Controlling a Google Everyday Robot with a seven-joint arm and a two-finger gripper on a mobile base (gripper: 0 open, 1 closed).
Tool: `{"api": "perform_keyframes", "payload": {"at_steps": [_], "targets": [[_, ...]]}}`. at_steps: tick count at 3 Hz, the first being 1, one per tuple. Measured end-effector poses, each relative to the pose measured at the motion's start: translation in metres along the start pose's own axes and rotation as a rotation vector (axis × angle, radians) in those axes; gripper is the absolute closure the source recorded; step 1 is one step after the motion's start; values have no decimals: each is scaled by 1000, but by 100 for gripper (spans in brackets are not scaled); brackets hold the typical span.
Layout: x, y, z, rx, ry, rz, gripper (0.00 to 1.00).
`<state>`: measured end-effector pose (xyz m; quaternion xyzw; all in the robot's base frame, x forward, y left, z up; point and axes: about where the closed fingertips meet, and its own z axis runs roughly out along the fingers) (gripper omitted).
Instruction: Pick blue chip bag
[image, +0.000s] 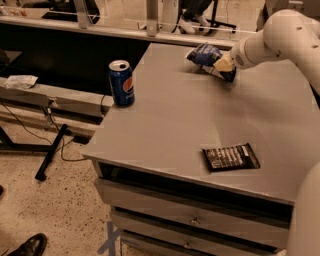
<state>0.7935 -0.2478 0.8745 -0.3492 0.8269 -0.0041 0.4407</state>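
Observation:
The blue chip bag (202, 53) is crinkled and dark blue with white lettering and a black end, at the far right of the grey table (170, 125). My gripper (221, 64) comes in from the right on the white arm (280, 37). Its pale fingers (218, 63) are closed on the bag's near end. The bag is tilted and looks slightly raised off the table, with a shadow under it.
A blue Pepsi can (121, 82) stands upright near the table's left edge. A flat black packet with white print (230, 157) lies near the front right edge. Drawers (190, 220) sit under the table front. A low bench (45, 95) and cables stand to the left.

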Motion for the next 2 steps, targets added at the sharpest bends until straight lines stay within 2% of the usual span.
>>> {"api": "perform_keyframes", "payload": {"at_steps": [1, 2], "targets": [[-47, 4, -56, -5, -137, -39, 100], [-85, 31, -103, -61, -270, -91, 100]]}}
